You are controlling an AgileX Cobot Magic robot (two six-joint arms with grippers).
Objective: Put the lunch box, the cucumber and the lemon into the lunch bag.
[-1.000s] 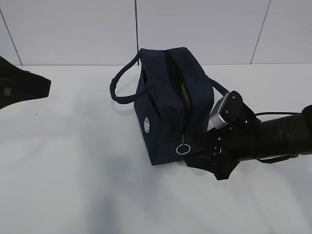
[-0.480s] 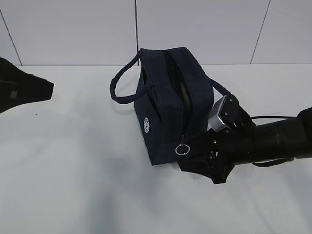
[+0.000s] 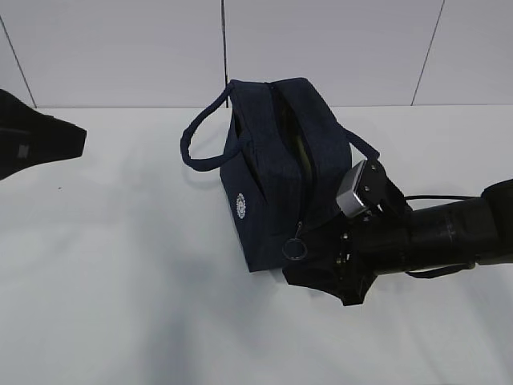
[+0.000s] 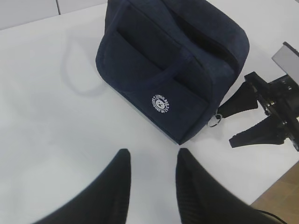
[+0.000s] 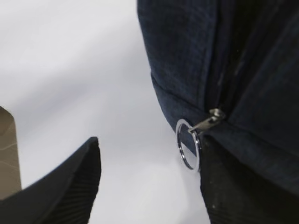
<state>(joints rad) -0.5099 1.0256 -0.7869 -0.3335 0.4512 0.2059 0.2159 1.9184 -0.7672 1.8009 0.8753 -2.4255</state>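
Observation:
The dark navy lunch bag (image 3: 272,172) stands mid-table with its top zipper partly open; a pale strip shows in the gap. Its ring pull (image 3: 296,249) hangs at the near end. The lunch box, cucumber and lemon are out of view. My right gripper (image 3: 304,261) is open and low at the bag's near end. In the right wrist view the ring pull (image 5: 188,145) lies beside the right finger (image 5: 224,182), with the gripper (image 5: 149,156) holding nothing. My left gripper (image 4: 153,161) is open and empty above bare table, short of the bag (image 4: 173,60).
The table top (image 3: 120,265) is white, with a panelled wall behind. The left arm (image 3: 36,136) hovers at the far left edge. In the left wrist view the table's edge (image 4: 275,186) runs past the right gripper (image 4: 233,122).
My right gripper has slid left along the bag's near end, bringing its fingers around the ring pull. The left arm has barely shifted.

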